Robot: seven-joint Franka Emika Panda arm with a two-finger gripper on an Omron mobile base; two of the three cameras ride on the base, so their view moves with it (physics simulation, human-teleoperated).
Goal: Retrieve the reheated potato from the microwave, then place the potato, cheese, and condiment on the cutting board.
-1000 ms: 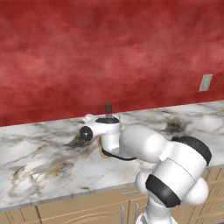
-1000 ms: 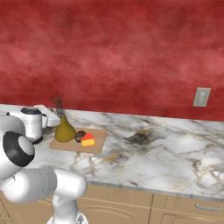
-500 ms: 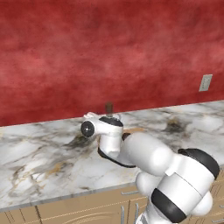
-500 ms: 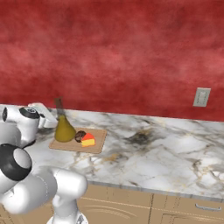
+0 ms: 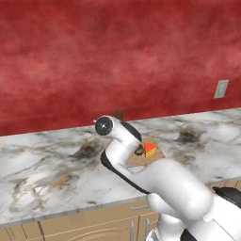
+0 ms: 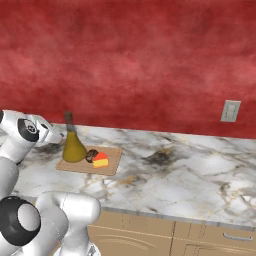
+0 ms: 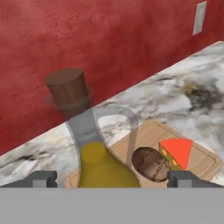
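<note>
A kitchen worktop [image 6: 190, 175] of veined marble beneath a red wall; on it a thin wooden cutting board [image 6: 112, 159] carries all three items of the job: the bottle [image 6: 73, 145] of yellow-olive condiment at its left end in the right base view, the brown potato [image 6: 91, 155] just beside it, and the cheese [image 6: 101, 160] wedge touching or nearly touching the potato; the robot's tool [image 7: 111, 179] hangs close to the left of the bottle with its two tips spread wide apart, one on each side of the bottle's belly, clamped on nothing; by this layout the placing looks complete; the bottle, being glass and round-bellied, is likely the heaviest and most fragile piece, smooth and prone to slip, best taken at the narrow neck below the cork [image 7: 66, 87] or low across the belly, not by the slight glass handle; the potato should be firm and rough enough to hold across its middle; the cheese is light, softer, and best pinched on its flat faces; no brand, label or legible writing appears anywhere; a plain wall socket [image 6: 230, 111] sits to the right.
</note>
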